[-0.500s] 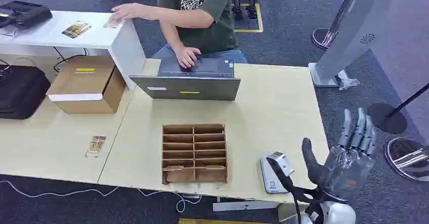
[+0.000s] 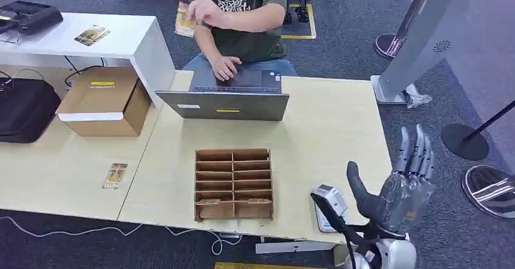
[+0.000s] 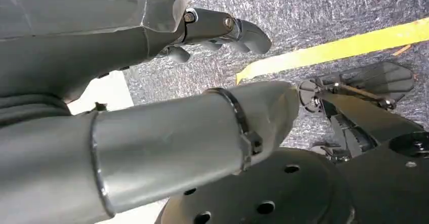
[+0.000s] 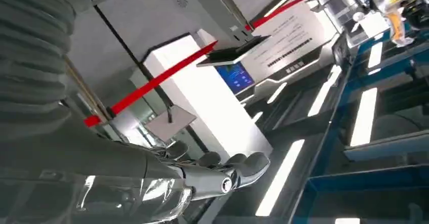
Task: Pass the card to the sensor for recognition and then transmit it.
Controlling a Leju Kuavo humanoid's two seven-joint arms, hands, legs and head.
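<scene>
The right hand (image 2: 404, 187) is raised at the worktop's (image 2: 328, 135) near right corner, fingers straight and spread, holding nothing, probably waiting to receive. Beside it sits one small grey sensor (image 2: 325, 205). Across the worktop, a seated person (image 2: 243, 14) lifts one printed card (image 2: 184, 15), seemingly to offer it. Two more cards lie apart. The left hand (image 3: 126, 27) hangs over carpet, fingers nearly straight, empty.

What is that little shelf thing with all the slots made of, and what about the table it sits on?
The slotted rack looks like thin brown wood or stiff fibreboard: flat matte panels with darker edges, slotted together. The table seems to be pale wood or a wood-look laminate, smooth and matte, with a faint grain; which one, the picture leaves open.
</scene>
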